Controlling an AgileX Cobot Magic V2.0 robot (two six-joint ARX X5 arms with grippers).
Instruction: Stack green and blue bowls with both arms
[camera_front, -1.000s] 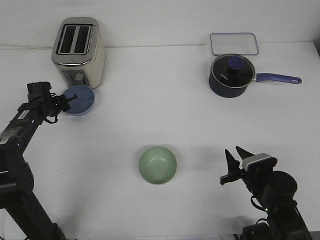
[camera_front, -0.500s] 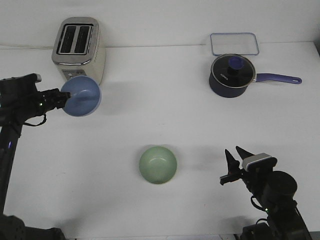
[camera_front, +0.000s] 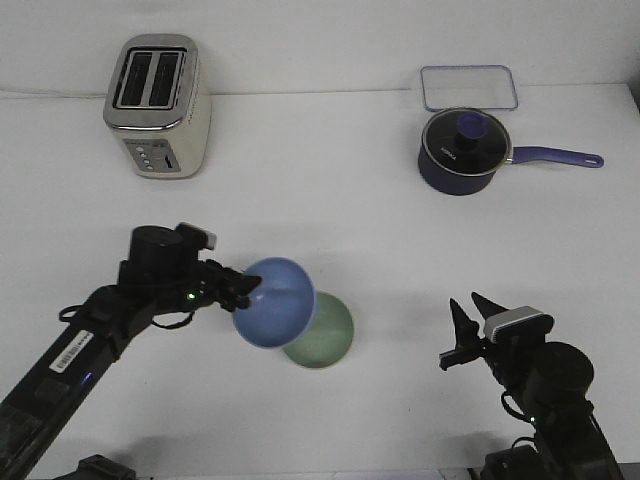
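Observation:
My left gripper (camera_front: 243, 288) is shut on the rim of the periwinkle blue bowl (camera_front: 276, 303) and holds it in the air, tilted, partly over the left side of the sage green bowl (camera_front: 328, 340). The green bowl sits upright on the white table near the front middle, half hidden by the blue one. My right gripper (camera_front: 471, 322) is open and empty, low at the front right, a short way to the right of the green bowl.
A silver toaster (camera_front: 157, 105) stands at the back left. A dark navy lidded saucepan (camera_front: 463, 152) with a long handle sits at the back right, with a clear shallow tray (camera_front: 468, 87) behind it.
My left arm has carried the blue bowl from beside the toaster down and to the right, to over the green bowl. The right arm and green bowl have not moved.

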